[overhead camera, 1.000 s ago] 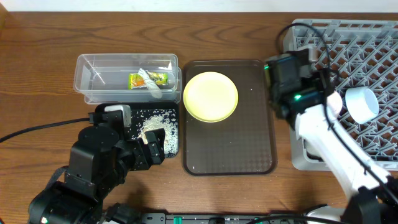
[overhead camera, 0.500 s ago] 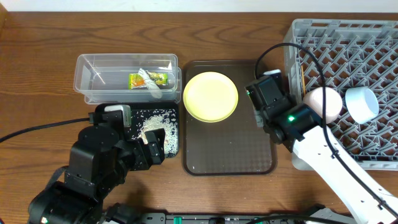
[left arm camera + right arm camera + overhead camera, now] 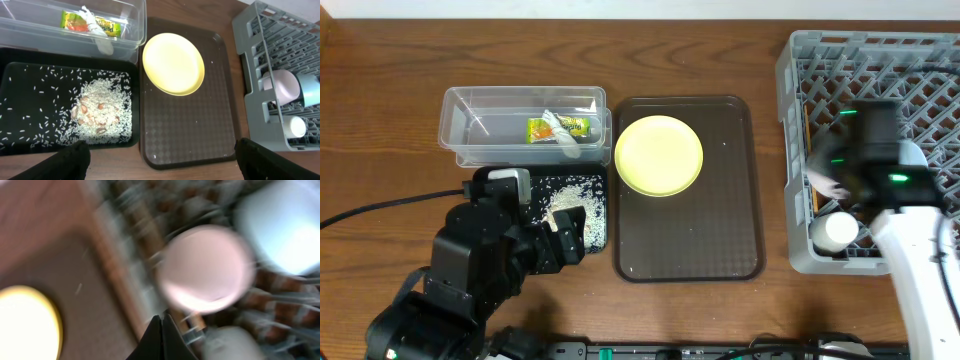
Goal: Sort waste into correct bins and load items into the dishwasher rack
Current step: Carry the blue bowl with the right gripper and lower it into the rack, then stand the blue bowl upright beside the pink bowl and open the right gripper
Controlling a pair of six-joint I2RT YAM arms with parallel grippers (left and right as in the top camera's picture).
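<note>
plate (image 3: 659, 155) on brown tray (image 3: 740, 250) | left fingers (image 3: 70, 162) wide | right fingers (image 3: 152, 345) pressed together over rack (image 3: 795, 80), seemingly empty (blurred)

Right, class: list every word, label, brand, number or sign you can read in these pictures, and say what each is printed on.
Snack wrapper in the clear tub: green, yellow and orange print, too small and blurred to read.
Plate, tray, black container, rack: no lettering visible.
Right wrist view: motion-blurred, nothing legible.
So no text can be quoted.
</note>
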